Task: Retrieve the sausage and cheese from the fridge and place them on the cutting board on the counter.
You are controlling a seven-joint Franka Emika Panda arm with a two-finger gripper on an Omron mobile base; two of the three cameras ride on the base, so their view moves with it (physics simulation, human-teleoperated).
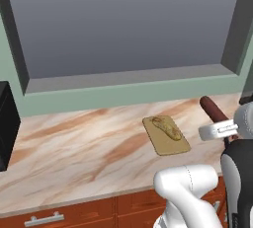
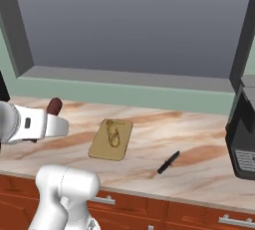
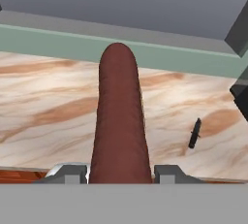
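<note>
Above marbled counter (image 1: 74, 143) | hand (image 3: 120, 173) clamps smooth red-brown sausage (image 3: 119, 121) (rounded tip) | lumpy cheese (image 1: 167, 126) on wooden cutting board (image 1: 170, 145)

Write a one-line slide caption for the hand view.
Gripper holds the sausage above the counter.

L base cam: behind arm, left side, looks fwd & down on the table (image 1: 74, 143); cutting board (image 1: 166, 135) sits right of centre, mid-range. R base cam: same table from the other side, board now left of centre, knife (image 2: 168, 162) right of board. Both share board, table top, green wall strip behind board. Hand cam: low, close over table edge, faces the wall; knife seen to the right.
</note>
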